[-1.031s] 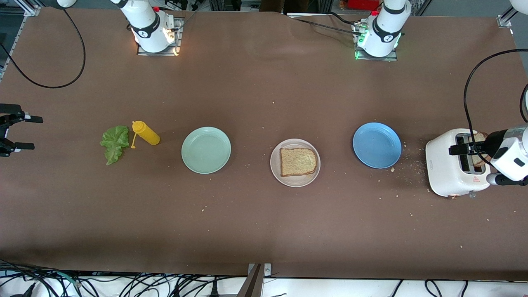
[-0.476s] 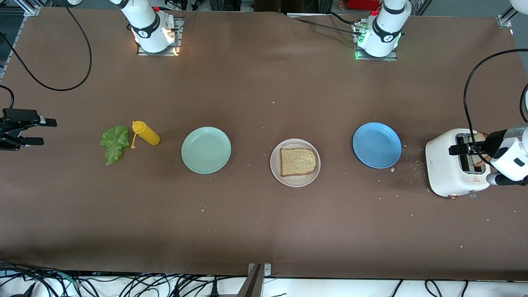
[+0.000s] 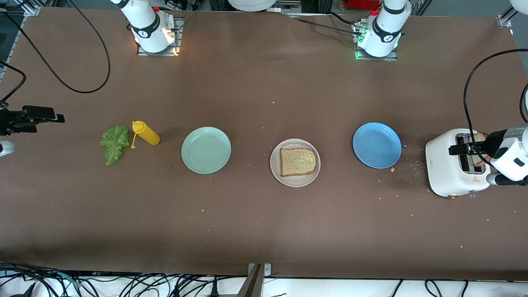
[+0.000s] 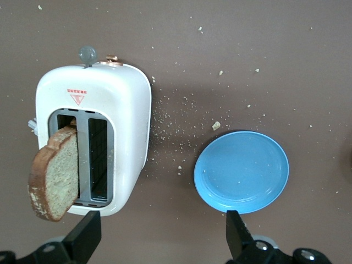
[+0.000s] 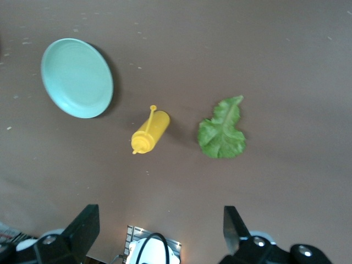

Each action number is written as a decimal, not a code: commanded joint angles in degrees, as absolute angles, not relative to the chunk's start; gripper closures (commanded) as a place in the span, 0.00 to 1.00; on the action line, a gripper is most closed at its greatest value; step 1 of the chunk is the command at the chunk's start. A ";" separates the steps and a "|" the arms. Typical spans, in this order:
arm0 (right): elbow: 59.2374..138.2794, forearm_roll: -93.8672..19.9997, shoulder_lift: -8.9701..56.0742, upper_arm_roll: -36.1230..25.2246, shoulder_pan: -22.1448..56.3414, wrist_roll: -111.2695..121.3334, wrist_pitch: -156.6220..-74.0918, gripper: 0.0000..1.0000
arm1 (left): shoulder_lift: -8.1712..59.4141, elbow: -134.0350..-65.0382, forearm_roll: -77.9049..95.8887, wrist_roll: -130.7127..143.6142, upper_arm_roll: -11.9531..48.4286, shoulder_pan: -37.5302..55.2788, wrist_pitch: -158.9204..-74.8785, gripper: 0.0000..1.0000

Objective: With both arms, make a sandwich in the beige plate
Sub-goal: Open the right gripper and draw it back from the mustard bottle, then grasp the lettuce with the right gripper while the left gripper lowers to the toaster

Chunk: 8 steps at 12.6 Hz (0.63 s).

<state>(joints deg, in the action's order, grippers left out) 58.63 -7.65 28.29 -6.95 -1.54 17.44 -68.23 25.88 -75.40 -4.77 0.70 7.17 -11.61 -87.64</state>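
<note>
Left gripper [image 4: 159, 242]: jaws spread, over the toaster [image 3: 451, 169].
Right gripper [image 5: 157, 231]: jaws spread, above the table's end beside the lettuce [image 3: 114, 143].

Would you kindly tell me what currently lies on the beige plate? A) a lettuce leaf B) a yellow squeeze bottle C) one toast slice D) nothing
C: a single toast slice lies flat on the beige plate, while the lettuce leaf and the yellow bottle rest on the table toward the right arm's end.

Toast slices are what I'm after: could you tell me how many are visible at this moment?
2. One toast slice lies on the beige plate; the other slice stands up out of a toaster slot. Its second slot looks empty.
</note>
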 commanded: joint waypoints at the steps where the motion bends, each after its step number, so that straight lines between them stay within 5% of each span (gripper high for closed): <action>1: 69.66 -3.26 22.86 -2.47 -2.90 8.04 -73.28 0.00 | 25.40 -75.85 -6.68 1.32 7.56 -11.51 -87.19 0.00; 8: 97.17 0.88 16.44 -1.85 -2.90 -4.37 -94.89 0.01 | 25.40 -75.85 -6.68 1.41 7.56 -11.51 -87.19 0.00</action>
<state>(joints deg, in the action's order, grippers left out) 88.48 -0.63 20.78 -3.27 -2.04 -0.41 -89.54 25.88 -75.41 -4.77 0.70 7.17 -11.61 -87.64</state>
